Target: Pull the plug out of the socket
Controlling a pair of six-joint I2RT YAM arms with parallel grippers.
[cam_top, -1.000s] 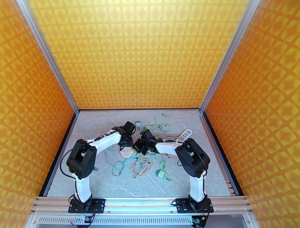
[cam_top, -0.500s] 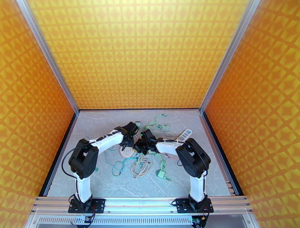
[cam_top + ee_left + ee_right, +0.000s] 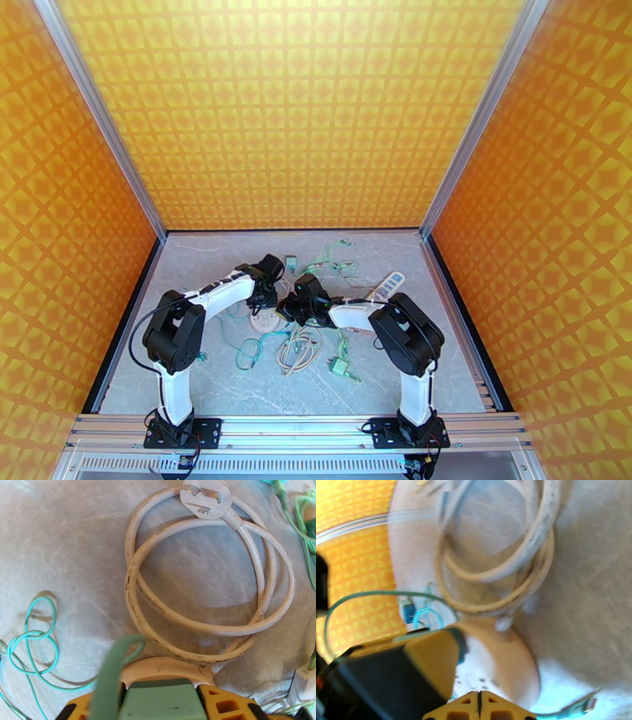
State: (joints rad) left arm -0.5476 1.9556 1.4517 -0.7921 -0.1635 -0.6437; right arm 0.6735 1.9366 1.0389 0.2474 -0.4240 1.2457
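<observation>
Left arm nudged slightly left since half a second back, left claw [image 3: 152,708] clamped on green plug [image 3: 162,699], bottom centre, above beige socket [image 3: 166,667], right claw [image 3: 478,707] pinched together.

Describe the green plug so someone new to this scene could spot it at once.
On the grey table, find the round cream socket at its middle. The green plug sits there between the left fingers; the loose three-pin plug nearby is white.

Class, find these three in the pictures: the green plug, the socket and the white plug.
green plug [image 3: 158,704], left wrist view, on its flat green top face.
socket [image 3: 166,665], left wrist view, on its cream rim.
white plug [image 3: 203,496], left wrist view, on its pronged face.
</observation>
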